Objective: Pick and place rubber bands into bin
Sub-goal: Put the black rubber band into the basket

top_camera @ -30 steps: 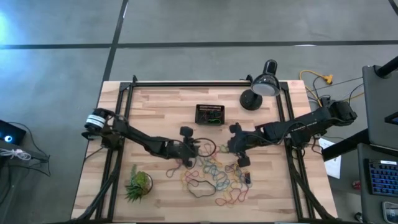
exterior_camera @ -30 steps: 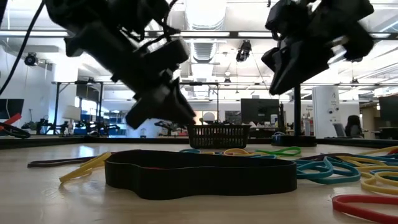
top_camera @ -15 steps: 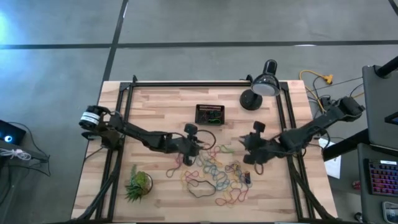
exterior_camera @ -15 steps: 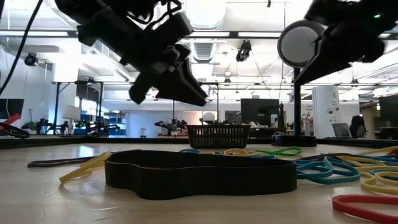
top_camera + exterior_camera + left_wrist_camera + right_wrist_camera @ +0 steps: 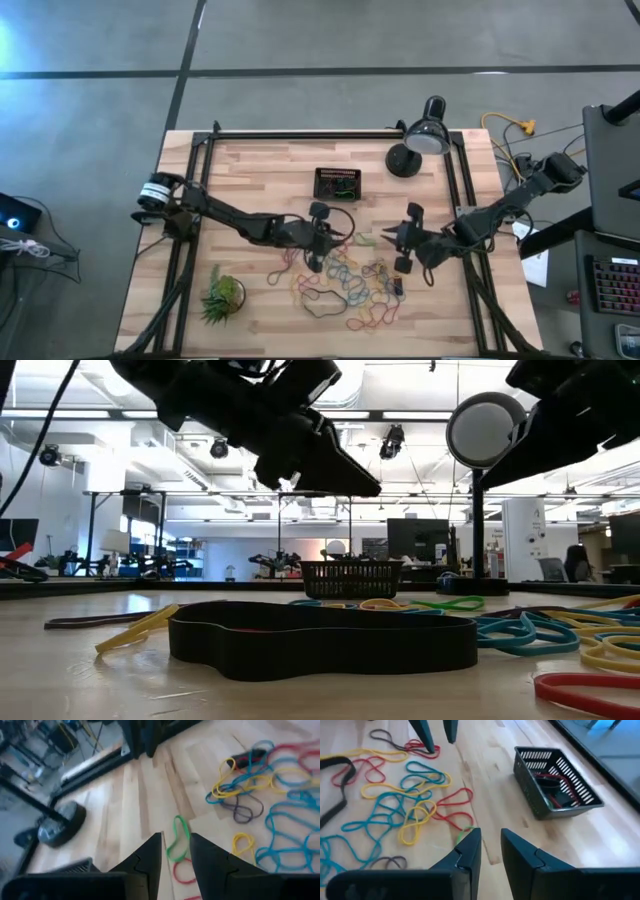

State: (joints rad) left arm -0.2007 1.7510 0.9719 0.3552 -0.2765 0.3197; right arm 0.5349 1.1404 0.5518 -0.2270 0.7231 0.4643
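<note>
Many coloured rubber bands (image 5: 345,280) lie loose on the wooden table; in the low view a wide black band (image 5: 320,640) lies nearest. The black bin (image 5: 338,183) stands behind them with red bands (image 5: 555,780) inside. My left gripper (image 5: 338,238) hovers above the pile's far left part, open and with nothing between its fingers (image 5: 175,840); a green band (image 5: 177,837) lies on the table beyond them. My right gripper (image 5: 390,240) faces it from the right, also open and free of any band (image 5: 487,840), clear of the table.
A black desk lamp (image 5: 420,145) stands at the far right, right of the bin. A spiky green plant (image 5: 222,297) sits near the front left corner. Black frame rails (image 5: 190,200) run along the table's left, right and far sides.
My left gripper has risen and gone toward the table's right edge, tipping from steeply down to nearer level. My right gripper has drawn back toward the right edge, away from the bin, and rolled. The bands lie as before.
</note>
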